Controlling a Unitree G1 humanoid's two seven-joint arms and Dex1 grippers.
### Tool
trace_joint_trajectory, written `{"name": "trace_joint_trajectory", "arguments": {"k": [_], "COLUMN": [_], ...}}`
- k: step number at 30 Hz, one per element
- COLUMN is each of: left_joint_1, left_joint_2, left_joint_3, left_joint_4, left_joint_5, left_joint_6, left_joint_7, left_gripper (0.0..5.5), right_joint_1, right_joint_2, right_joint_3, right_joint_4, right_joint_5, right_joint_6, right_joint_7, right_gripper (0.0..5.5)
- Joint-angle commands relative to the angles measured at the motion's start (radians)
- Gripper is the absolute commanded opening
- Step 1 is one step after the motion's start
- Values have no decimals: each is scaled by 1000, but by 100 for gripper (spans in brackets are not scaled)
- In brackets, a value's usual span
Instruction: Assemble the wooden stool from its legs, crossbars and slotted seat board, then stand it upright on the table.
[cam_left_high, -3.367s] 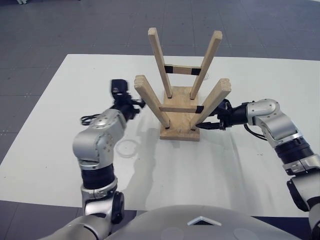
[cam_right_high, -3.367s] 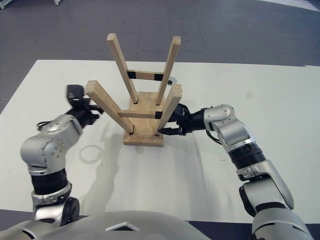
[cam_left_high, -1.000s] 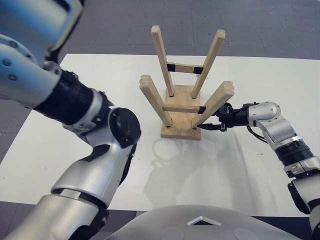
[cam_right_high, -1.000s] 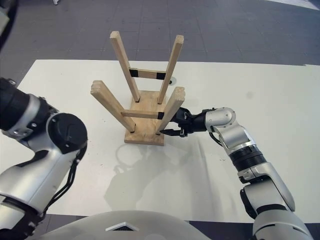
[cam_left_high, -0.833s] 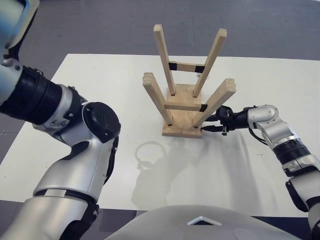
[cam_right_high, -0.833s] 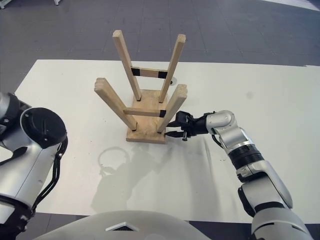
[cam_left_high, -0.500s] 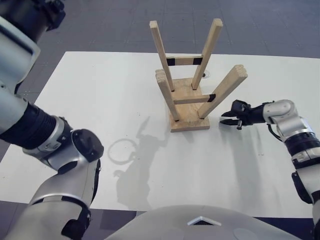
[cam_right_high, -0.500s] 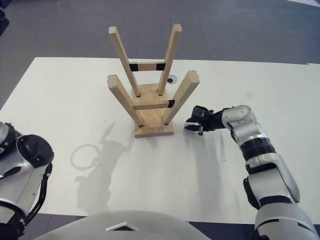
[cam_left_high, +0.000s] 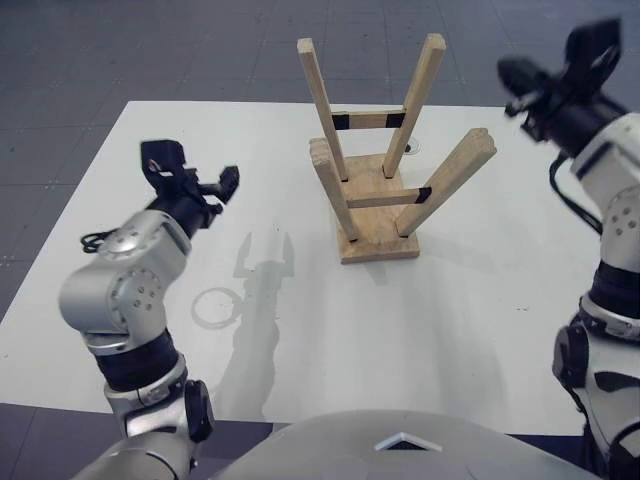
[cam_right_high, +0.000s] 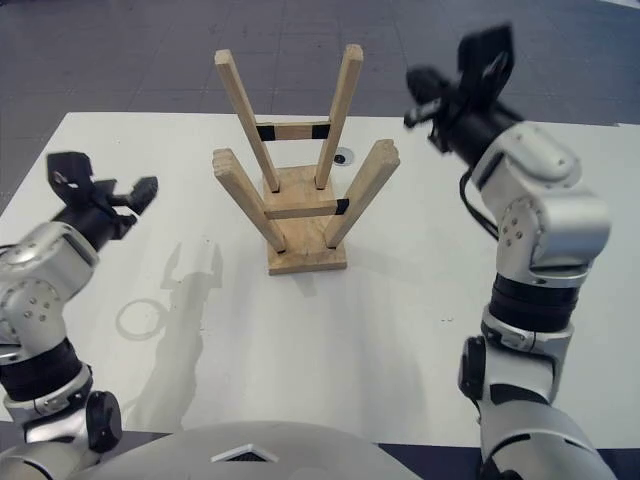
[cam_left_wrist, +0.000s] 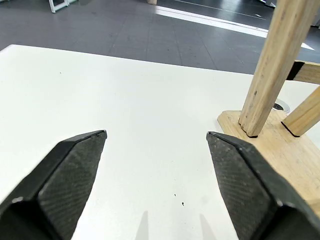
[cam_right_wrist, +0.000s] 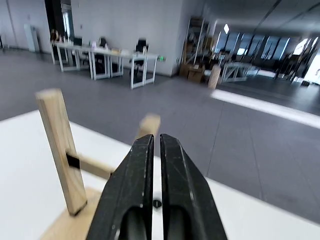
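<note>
The wooden stool (cam_left_high: 378, 180) stands upside down mid-table, its seat board (cam_left_high: 383, 243) flat on the white top and its legs pointing up, each pair joined by a crossbar (cam_left_high: 368, 121). My left gripper (cam_left_high: 190, 180) hovers open to the left of the stool, clear of it. In the left wrist view its fingers (cam_left_wrist: 75, 170) are spread wide, with the seat board (cam_left_wrist: 272, 142) and a leg beyond them. My right gripper (cam_right_high: 440, 95) is raised high to the right of the legs. Its fingers (cam_right_wrist: 172, 195) are shut on nothing, facing a stool leg (cam_right_wrist: 60, 150).
A faint ring-shaped shadow (cam_left_high: 212, 306) lies on the white table (cam_left_high: 480, 330) in front of my left arm. A small round grommet (cam_right_high: 343, 158) sits behind the stool. The table's far edge (cam_left_high: 240, 103) runs just behind the stool, with dark floor beyond.
My right arm has lifted from the table beside the seat board to high up right of the legs, and its gripper has shut. My left arm rose a little, gripper open, left of the stool.
</note>
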Motion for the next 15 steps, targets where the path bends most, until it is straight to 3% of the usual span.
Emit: {"name": "trace_joint_trajectory", "arguments": {"k": [1,7,11,15], "left_joint_1": [16,33,34,38], "left_joint_2": [-30,-84,-99,-107], "left_joint_3": [-26,-58,-60,-66], "left_joint_4": [-17,-34,-42,-47], "left_joint_5": [26,40,48,56], "left_joint_6": [-27,-29,-23,-20], "left_joint_7": [14,27,29,27], "left_gripper": [372,372,372,372], "right_joint_1": [-124,-39,-43,-250], "right_joint_2": [130,372,383,346], "right_joint_3": [-75,-159,-182,-247], "right_joint_4": [-50,-161,-178,-123], "right_joint_5": [78,195,208,210], "right_joint_6": [155,407,450,279], "right_joint_7": [-146,-297,-318,-342], "right_gripper": [22,22,22,22]}}
